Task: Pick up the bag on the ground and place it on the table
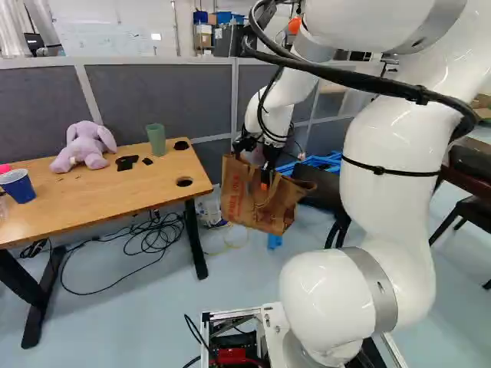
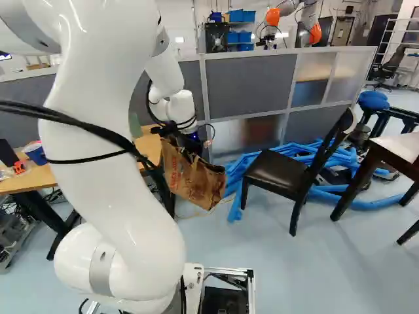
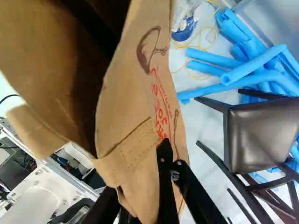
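Pincer (image 1: pixel 260 170); bag (image 1: pixel 257 205) (brown) between its fingers

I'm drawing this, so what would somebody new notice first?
Probably the big white arm, a brown paper bag hanging from its gripper beside the wooden table. Then the purple stuffed bunny on that table, and the bright blue tubes on the floor by the black chair.

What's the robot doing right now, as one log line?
Jaws: closed on brown paper bag | Bag: hanging in the air, near wooden table | Placing on table: not yet done
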### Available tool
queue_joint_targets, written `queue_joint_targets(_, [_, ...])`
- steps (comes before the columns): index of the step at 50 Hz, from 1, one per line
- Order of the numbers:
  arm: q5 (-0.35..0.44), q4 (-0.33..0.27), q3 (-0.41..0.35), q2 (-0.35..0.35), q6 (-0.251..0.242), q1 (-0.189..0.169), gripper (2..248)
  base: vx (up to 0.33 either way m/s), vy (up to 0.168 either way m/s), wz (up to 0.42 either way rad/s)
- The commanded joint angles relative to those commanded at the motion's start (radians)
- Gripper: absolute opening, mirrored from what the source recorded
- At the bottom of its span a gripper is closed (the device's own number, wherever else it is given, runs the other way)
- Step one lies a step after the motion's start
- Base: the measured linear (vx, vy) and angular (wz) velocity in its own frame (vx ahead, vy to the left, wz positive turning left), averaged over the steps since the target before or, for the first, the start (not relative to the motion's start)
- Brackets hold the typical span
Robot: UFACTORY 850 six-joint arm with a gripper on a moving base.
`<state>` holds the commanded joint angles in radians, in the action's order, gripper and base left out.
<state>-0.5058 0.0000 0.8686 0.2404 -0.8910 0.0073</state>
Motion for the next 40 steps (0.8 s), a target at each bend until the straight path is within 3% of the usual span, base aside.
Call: queue_joint_targets(40, [-0.12, 0.0, 0.022, -0.107, 0.0, -0.013, 18, 0.0, 0.0, 0.0])
